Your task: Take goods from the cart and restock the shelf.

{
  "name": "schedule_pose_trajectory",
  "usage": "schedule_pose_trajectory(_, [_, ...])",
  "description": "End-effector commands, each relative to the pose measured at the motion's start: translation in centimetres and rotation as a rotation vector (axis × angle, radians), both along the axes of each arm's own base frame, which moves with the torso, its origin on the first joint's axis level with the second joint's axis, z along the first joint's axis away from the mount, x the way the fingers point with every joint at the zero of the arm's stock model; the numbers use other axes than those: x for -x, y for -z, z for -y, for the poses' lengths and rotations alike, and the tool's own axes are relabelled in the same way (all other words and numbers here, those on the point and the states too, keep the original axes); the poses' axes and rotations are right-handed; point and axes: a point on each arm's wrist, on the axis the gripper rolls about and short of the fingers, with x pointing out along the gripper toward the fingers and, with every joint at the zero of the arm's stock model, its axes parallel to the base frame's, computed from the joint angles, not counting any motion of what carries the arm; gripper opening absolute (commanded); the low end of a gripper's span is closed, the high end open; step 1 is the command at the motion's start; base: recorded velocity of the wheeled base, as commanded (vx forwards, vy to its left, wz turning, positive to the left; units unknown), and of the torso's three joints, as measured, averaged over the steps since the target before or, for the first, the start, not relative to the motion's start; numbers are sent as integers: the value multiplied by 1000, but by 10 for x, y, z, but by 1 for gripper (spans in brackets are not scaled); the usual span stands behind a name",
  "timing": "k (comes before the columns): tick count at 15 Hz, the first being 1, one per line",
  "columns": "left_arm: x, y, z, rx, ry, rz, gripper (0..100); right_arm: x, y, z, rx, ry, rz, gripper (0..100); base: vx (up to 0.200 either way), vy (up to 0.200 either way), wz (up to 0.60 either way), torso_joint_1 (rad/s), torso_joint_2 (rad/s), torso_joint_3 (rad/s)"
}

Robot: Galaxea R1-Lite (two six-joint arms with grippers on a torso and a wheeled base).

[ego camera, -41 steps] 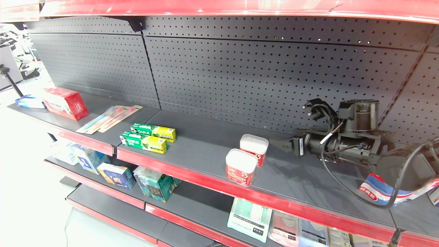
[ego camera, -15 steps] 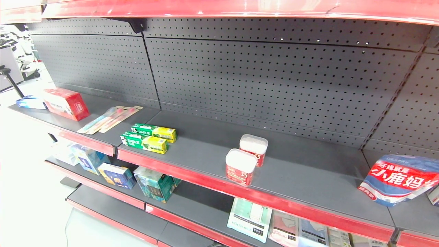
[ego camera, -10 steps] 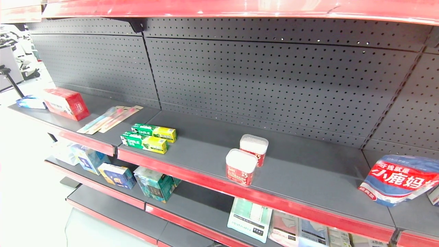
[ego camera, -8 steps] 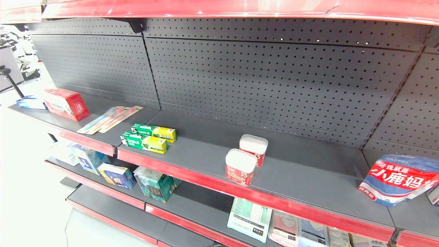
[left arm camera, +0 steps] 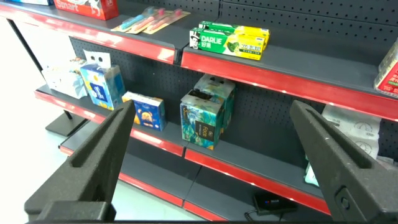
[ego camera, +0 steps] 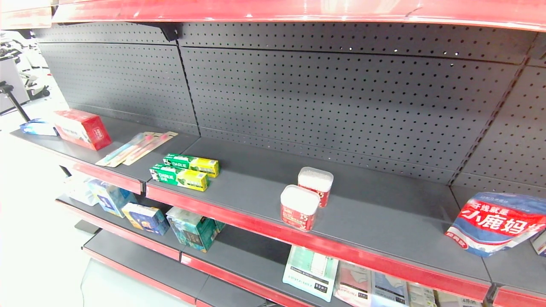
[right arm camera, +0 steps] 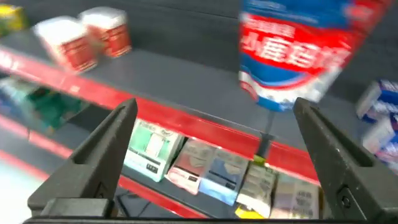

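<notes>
Red-and-blue pouch [ego camera: 495,224]: one, laid at the right end of the shelf [ego camera: 384,217], judged stocked. Tubs [ego camera: 300,207]: two, mid-shelf. Toothpaste boxes [ego camera: 179,177]: two. Left gripper [left arm camera: 211,109] and right gripper [right arm camera: 216,106] are spread wide, nothing grasped. Few goods are stocked; further restocking is judged outstanding.

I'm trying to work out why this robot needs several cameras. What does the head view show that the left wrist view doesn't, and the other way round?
The head view adds the blue-and-red bag, lying at the right end of the shelf. The left wrist view adds the left gripper, open and holding nothing. Both show the green-and-yellow toothpaste boxes near the shelf's front edge, the toothbrush packs beside them, and the teal box one level down.
</notes>
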Motion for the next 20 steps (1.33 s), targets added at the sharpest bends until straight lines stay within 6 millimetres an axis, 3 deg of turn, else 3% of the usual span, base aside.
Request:
schedule_pose_trajectory(1, [0, 0, 0, -4, 1, -1, 100, 0, 1, 0, -28, 5, -7, 100, 0, 0, 0, 0, 0, 0])
schedule_pose_trajectory(4, [0, 0, 0, -7, 1, -1, 100, 0, 1, 2, -56, 103, -5, 100, 0, 0, 0, 0, 0, 0])
schedule_pose_trajectory(10, [0, 0, 0, -10, 1, 0, 100, -1, 1, 2, -68, 64, -14, 100, 0, 0, 0, 0, 0, 0])
schedule_pose_trajectory(12, [0, 0, 0, -27, 7, -3, 100, 0, 0, 0, 9, 7, -5, 100, 0, 0, 0, 0, 0, 0])
schedule_pose_trajectory(14, [0, 0, 0, -27, 7, -3, 100, 0, 1, 2, -82, 72, -8, 100, 0, 0, 0, 0, 0, 0])
schedule_pose_trajectory(20, [0, 0, 0, -28, 7, -3, 100, 0, 1, 2, -82, 80, -9, 100, 0, 0, 0, 0, 0, 0])
